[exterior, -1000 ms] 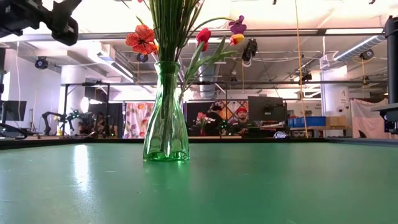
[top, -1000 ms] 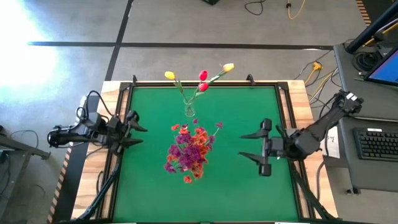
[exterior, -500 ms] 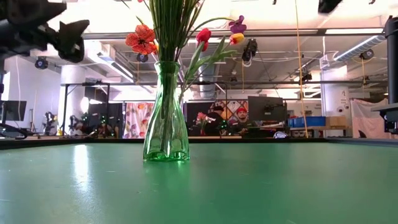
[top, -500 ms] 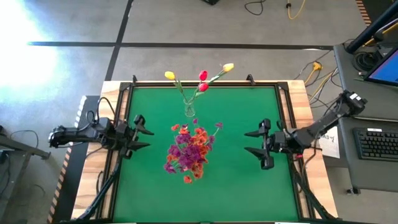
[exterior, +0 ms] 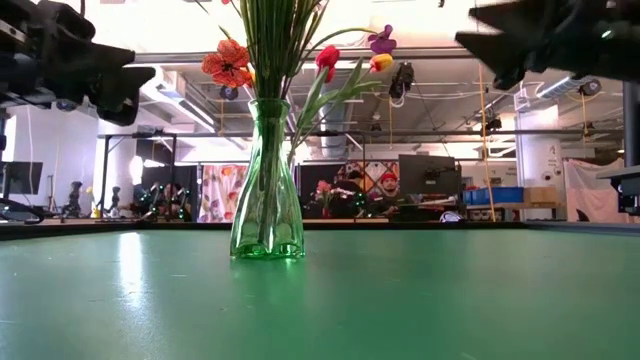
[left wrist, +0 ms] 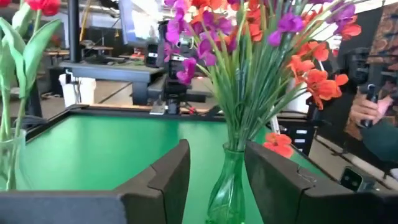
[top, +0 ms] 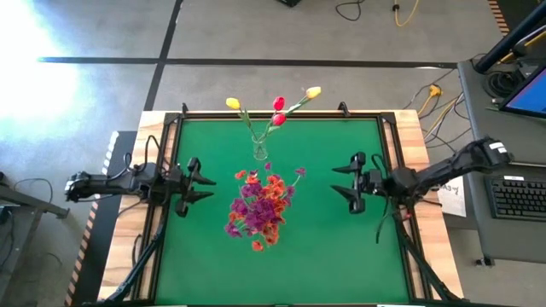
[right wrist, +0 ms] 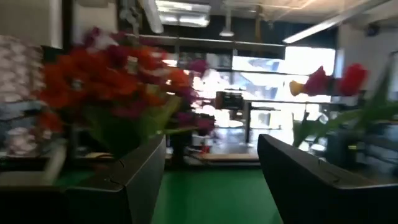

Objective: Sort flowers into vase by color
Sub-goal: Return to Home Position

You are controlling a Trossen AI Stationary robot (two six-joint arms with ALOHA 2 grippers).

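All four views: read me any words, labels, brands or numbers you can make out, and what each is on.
No text is readable in any view.
White sheet right of the table, high view: print too small.
Keyboard: key legends too small.
Posters in the room behind, low view: too blurred.

High looks down, low looks level; both share the flowers [top: 260, 205].

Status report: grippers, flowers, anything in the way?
Jaws open, empty: left gripper, right gripper, flanking. Sorted: tulips in clear vase, sprays in green vase. No obstruction seen.
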